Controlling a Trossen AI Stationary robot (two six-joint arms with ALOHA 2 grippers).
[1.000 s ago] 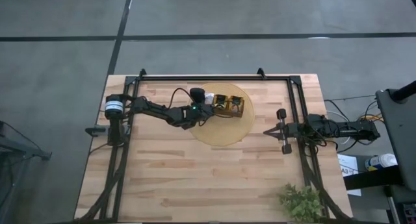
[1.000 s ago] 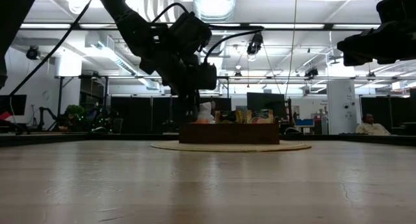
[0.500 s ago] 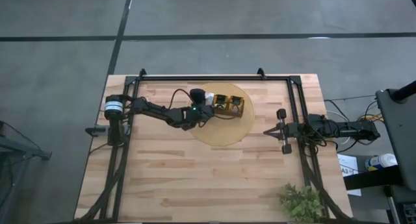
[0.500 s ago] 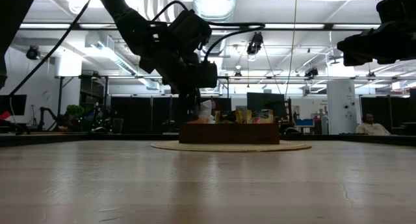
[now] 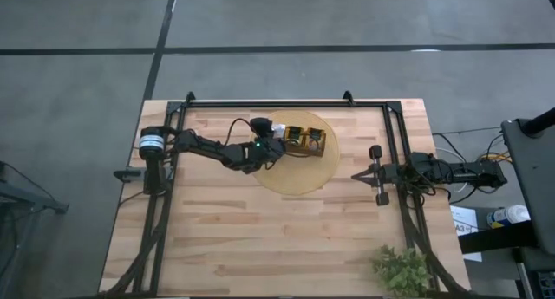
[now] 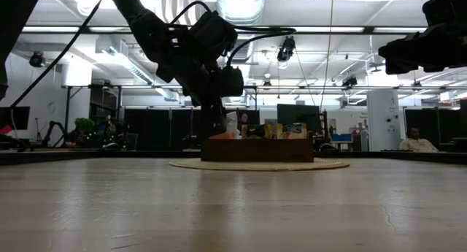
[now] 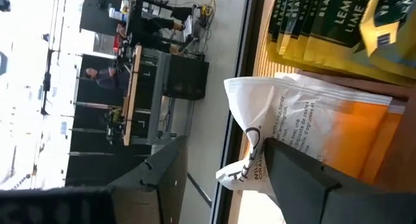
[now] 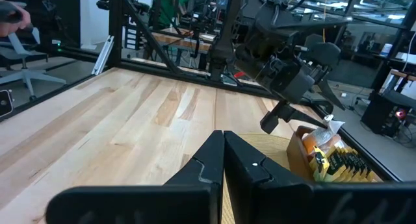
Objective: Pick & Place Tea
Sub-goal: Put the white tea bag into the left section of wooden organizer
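Potted plant [image 5: 401, 269]: stood at the near right corner of the bench [image 5: 225, 247].

Right end effector [image 5: 376, 175]: parked at the right side of the bench, well apart from the tray, fingers pressed together with nothing between them.

Round mat [image 5: 299, 173]: tan disc on the far middle of the bench, under the tray.

Wooden tray [image 5: 303, 139]: brown, compartmented, resting on the far part of the mat.

Tea [image 7: 312, 126]: flat paper packets standing in the tray; white-and-orange packets in its left end compartment, yellow-green ones [image 7: 325, 23] in the next compartment over.

Left end effector [image 5: 270, 144]: reached in at the tray's left end, fingers [image 7: 305, 185] spread, one either side of the crumpled top of a white-and-orange packet; contact possibly made, not clear in the wrist view.

Room beyond: dark benches, a seated person [image 6: 417, 141] at far right.
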